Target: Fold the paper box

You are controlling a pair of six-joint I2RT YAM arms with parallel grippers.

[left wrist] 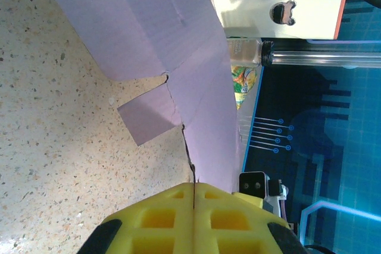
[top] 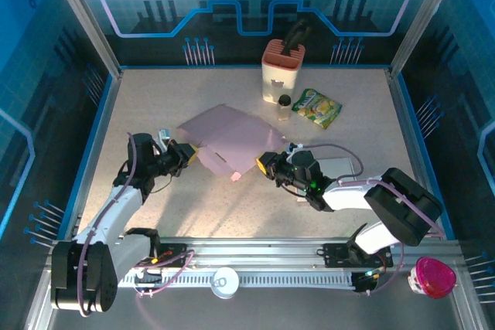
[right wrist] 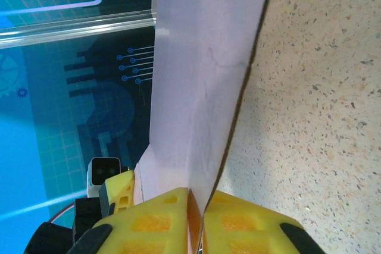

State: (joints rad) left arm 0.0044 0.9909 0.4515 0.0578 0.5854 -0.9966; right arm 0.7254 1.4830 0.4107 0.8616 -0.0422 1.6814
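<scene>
The paper box [top: 228, 141] is a flat lilac cardboard blank held up over mid-table, with a small tab sticking out at its near edge. My left gripper [top: 188, 154] is shut on its left edge. In the left wrist view the yellow pads [left wrist: 194, 191] pinch the thin sheet [left wrist: 149, 22], which runs away from them. My right gripper [top: 267, 166] is shut on the blank's right near edge. From the right wrist, the sheet [right wrist: 199, 75] rises out from between the closed yellow pads [right wrist: 196, 197].
A white and salmon holder [top: 282, 67] stands at the back, with a small bottle [top: 285, 106] and a green snack packet [top: 319, 107] in front of it. A grey flat plate [top: 340, 168] lies under the right arm. Blue walls ring the table.
</scene>
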